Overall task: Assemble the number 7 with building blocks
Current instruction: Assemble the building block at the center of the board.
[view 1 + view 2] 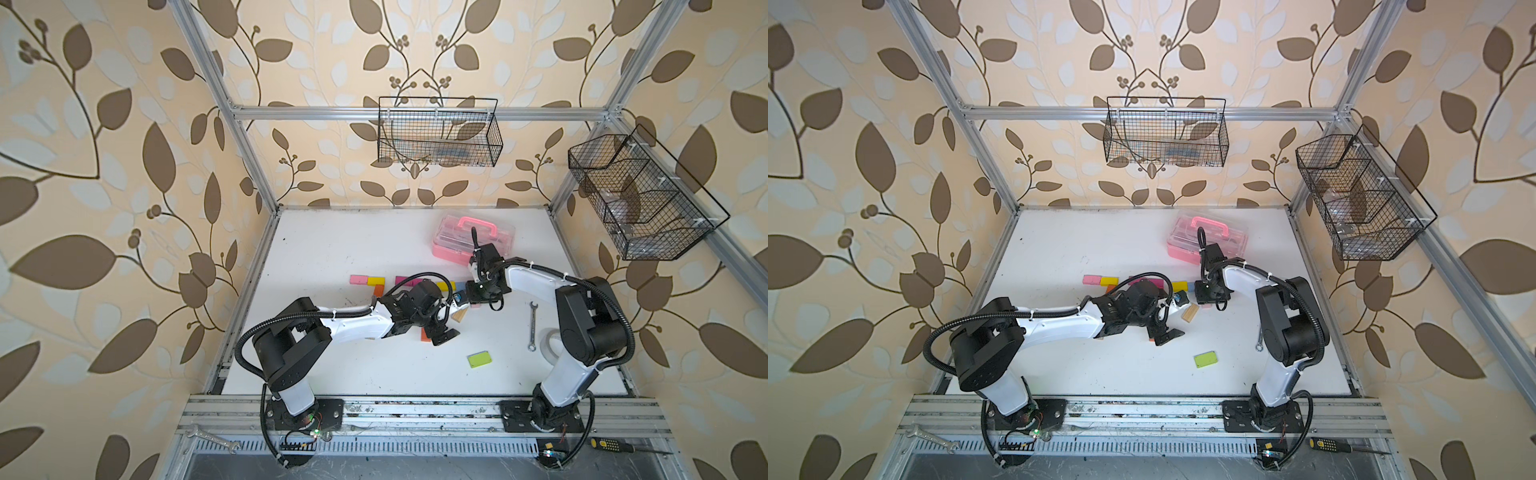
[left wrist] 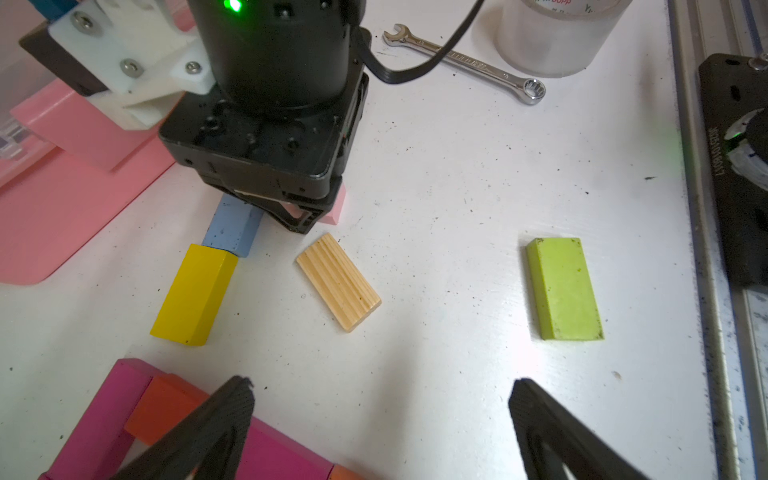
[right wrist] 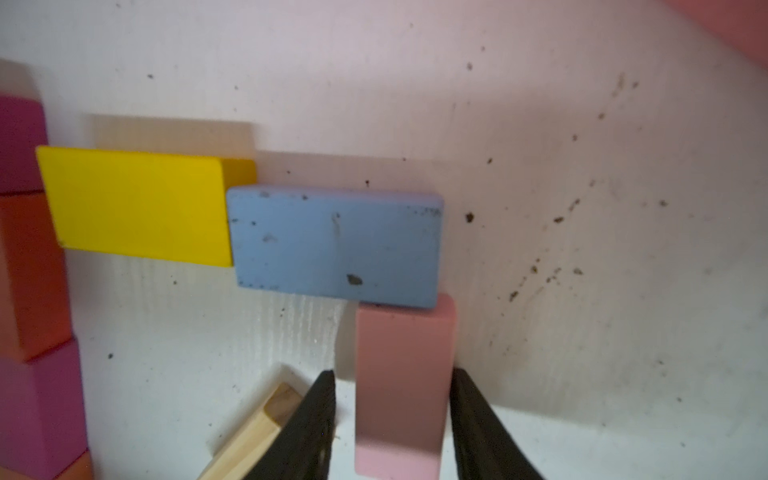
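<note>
On the counter (image 1: pixel 332 249), the yellow block (image 3: pixel 137 205) and blue block (image 3: pixel 336 245) lie end to end; a pink block (image 3: pixel 403 374) runs nearward from the blue's right end. The right fingers (image 3: pixel 320 415) straddle it loosely, one side gapped. The left fingers (image 2: pixel 216 424) stand spread wide.

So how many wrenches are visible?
2. One silver metal wrench lies on the white table near the right arm; the other on the front rail by the left arm's base. Arms may hide more.

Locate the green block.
In both top views the green block lies flat and alone on the white table, nearer the arms' bases than the wooden block.
</note>
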Robot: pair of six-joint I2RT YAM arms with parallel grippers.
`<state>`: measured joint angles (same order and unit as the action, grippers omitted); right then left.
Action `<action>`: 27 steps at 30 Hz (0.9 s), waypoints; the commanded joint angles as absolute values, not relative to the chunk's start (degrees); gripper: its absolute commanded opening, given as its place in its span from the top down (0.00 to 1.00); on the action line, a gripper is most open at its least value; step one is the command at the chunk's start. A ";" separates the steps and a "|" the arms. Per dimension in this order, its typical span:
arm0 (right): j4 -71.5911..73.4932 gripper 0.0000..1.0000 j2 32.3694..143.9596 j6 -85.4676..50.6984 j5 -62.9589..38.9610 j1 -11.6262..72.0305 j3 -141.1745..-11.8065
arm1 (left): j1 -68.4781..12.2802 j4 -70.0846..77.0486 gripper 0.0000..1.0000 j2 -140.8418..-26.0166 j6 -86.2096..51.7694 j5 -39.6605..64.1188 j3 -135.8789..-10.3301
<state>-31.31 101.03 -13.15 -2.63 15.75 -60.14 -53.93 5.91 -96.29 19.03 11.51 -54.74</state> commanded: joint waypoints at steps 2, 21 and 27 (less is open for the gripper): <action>-31.74 0.47 99.15 -14.26 -5.41 15.15 -58.34 | -53.61 7.41 0.01 -94.60 17.98 12.55 -53.41; -35.65 0.03 58.28 -31.37 -13.81 6.06 -45.22 | -53.00 3.82 0.01 -75.13 1.99 6.64 -45.50; -40.29 0.11 49.17 -53.63 -7.11 13.75 -35.16 | -53.00 -0.80 0.01 -73.30 -8.78 9.10 -46.63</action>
<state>-35.51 52.90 -39.48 -9.41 11.07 -39.09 -53.54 1.50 -75.24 -1.74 7.57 -45.63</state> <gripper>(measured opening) 0.894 0.989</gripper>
